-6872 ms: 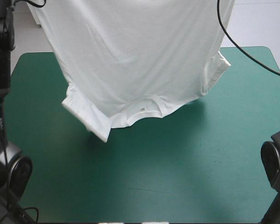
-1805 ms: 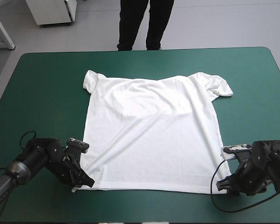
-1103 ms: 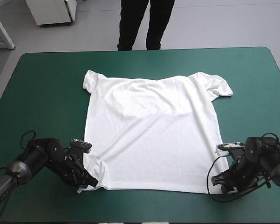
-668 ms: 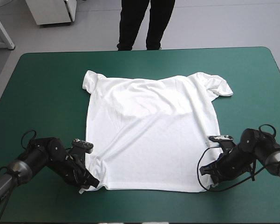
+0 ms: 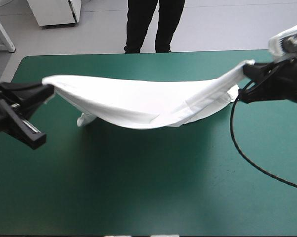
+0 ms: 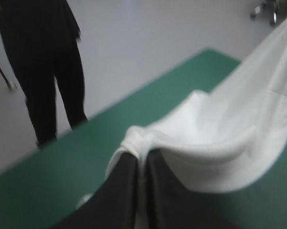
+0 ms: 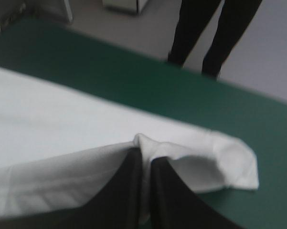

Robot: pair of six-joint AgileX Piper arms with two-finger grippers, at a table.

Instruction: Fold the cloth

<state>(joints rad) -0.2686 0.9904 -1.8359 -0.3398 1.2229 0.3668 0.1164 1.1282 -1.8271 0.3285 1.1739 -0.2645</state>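
The white T-shirt [image 5: 138,101] hangs slack between both raised arms, sagging in the middle over the far half of the teal-green table [image 5: 148,182]. My left gripper [image 5: 50,89] is shut on one bottom corner, the cloth [image 6: 215,138] bunched at its black fingertips [image 6: 142,155]. At the right, my right gripper [image 5: 248,65] is shut on the other corner, with the T-shirt [image 7: 47,129] pinched between its fingers [image 7: 144,152]. One sleeve [image 5: 85,119] still touches the table under the left side, and the other sleeve [image 7: 229,167] lies on the cover ahead of the right gripper.
A black cable [image 5: 257,163] from the right arm loops over the right side of the table. The far table edge [image 5: 138,53] runs just beyond the lifted shirt.
Earlier the shirt lay spread flat with both grippers low at its near corners. Now both arms have risen and carried those corners toward the far side, lifting the near half off the table.
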